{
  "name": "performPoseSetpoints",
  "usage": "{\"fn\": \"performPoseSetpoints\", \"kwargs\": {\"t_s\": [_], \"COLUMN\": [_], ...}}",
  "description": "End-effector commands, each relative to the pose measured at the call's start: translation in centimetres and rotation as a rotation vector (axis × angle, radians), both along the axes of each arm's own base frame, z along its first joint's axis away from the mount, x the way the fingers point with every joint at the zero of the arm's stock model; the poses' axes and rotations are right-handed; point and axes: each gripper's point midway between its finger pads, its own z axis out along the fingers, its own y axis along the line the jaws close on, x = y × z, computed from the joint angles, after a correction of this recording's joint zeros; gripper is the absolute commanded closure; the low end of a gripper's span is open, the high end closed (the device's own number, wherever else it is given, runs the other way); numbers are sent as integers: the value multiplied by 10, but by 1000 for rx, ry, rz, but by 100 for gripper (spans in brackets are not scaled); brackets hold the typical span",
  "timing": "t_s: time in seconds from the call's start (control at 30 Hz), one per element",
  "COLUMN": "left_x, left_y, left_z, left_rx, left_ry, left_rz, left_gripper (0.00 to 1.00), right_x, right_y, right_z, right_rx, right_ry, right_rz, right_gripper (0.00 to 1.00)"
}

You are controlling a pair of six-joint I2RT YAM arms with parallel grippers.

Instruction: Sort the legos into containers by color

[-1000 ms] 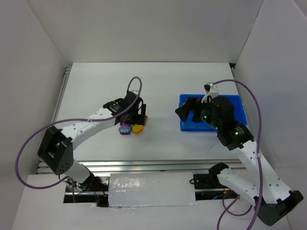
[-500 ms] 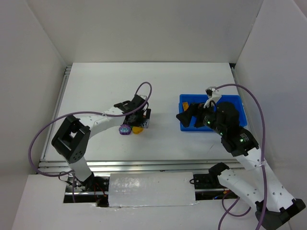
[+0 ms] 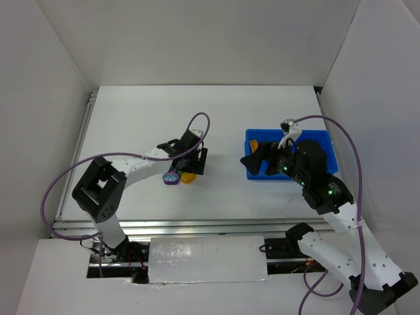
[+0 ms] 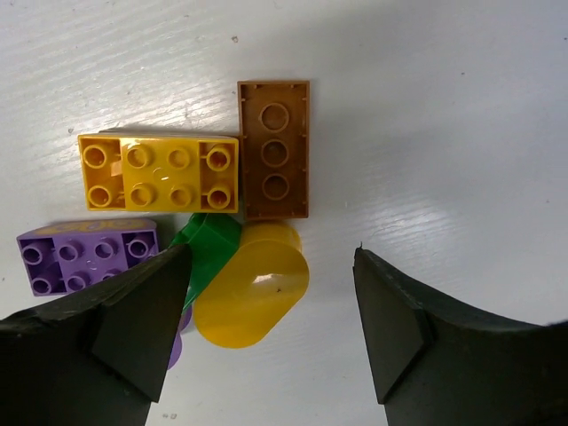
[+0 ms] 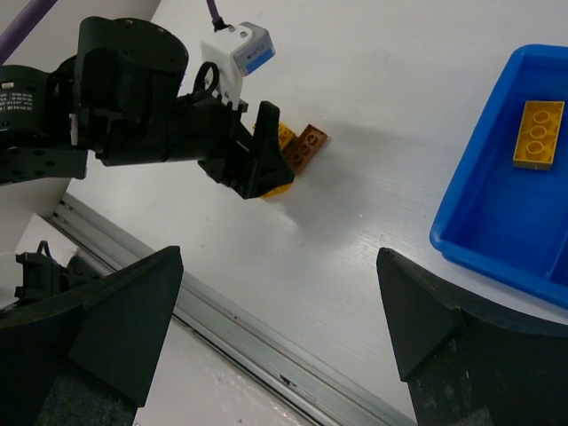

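Observation:
In the left wrist view a pile of legos lies on the white table: a yellow-orange brick point(image 4: 158, 172), a brown plate point(image 4: 274, 161), a purple brick point(image 4: 87, 256), a green piece point(image 4: 210, 248) and a yellow rounded piece point(image 4: 253, 293). My left gripper point(image 4: 271, 328) is open right over the pile, the yellow rounded piece between its fingers, nearer the left one. In the top view it point(image 3: 195, 161) covers part of the pile. My right gripper point(image 5: 284, 319) is open and empty above the table, beside the blue tray point(image 5: 497, 222), which holds an orange brick point(image 5: 538, 133).
The blue tray point(image 3: 328, 141) sits at the right of the table, partly hidden by my right arm. A metal rail point(image 5: 222, 328) runs along the near table edge. White walls stand on three sides.
My left arm has swung its elbow in and the gripper has shifted slightly right, low over the lego pile. My right arm moved slightly, then held still.

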Motion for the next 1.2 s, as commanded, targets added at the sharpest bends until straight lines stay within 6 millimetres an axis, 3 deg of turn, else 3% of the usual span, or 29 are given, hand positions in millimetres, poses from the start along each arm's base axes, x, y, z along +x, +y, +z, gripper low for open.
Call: {"fn": "performPoseSetpoints", "kwargs": {"t_s": [0.0,0.17,0.23,0.47,1.17], "left_x": [-18,-8,-7,-3,-24], "left_y": [-4,10,21,31,5], "left_z": [-13,1,-1,2,-25], "left_rx": [-12,74,129,175,71], "left_ry": [55,-3,-1,-23,73], "left_rz": [-36,20,55,79,-34], "left_gripper": [14,5,4,2,7], "right_x": [-3,-1,-1,-2,-1], "right_y": [-1,1,3,4,4], "right_z": [4,3,1,-2,-3], "right_rx": [1,3,3,-1,-3], "right_ry": [-32,-29,-25,-17,-18], "right_rz": [12,21,27,35,36], "right_gripper": [3,3,3,3,3]}}
